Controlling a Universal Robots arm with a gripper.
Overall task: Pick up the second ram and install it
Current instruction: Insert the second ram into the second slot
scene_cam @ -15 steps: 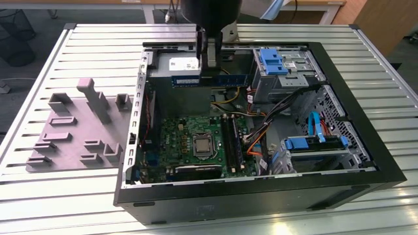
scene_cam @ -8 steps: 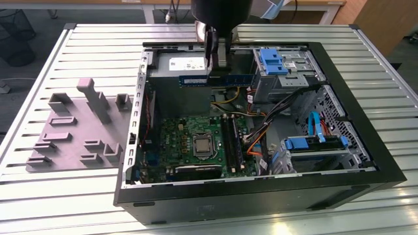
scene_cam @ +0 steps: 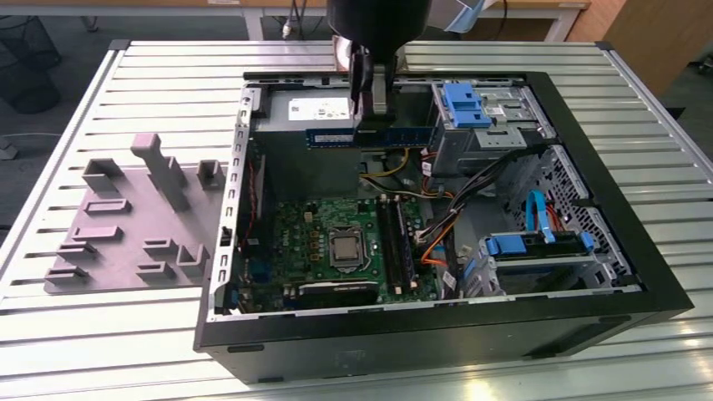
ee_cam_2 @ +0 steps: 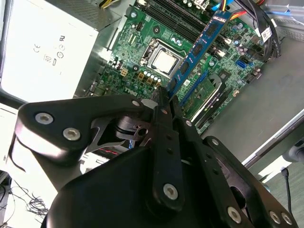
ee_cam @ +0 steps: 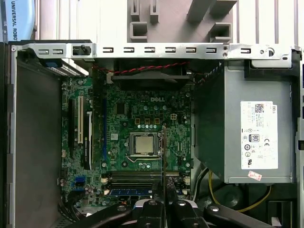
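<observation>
gripper (scene_cam: pixel 373 125) hangs above the open computer case (scene_cam: pixel 624 251), its fingers (ee_cam_2: pixel 161 111) pinched narrow on the second ram (scene_cam: pixel 368 136), a long blue-green strip carried level over the grey power supply (scene_cam: pixel 312 113) at the far end of the case. seen in the second wrist view, the second ram (ee_cam_2: pixel 202 42) juts out from between the black fingers, its row of dark chips facing the camera, with the green motherboard (ee_cam_2: pixel 142 61) and its silver processor (ee_cam_2: pixel 164 61) well below. in the first wrist view the strip (ee_cam: pixel 164 156) appears edge-on as a thin line rising from the gripper (ee_cam: pixel 164 202), crossing above the long black memory slots (ee_cam: pixel 137 178) beside the processor (ee_cam: pixel 143 144). on the slatted metal table (scene_cam: pixel 134 58), toward the exterior view's left, a grey moulded fixture (scene_cam: pixel 134 230) stands just beside the case. blue drive brackets (scene_cam: pixel 462 104) sit at the case's far corner.
</observation>
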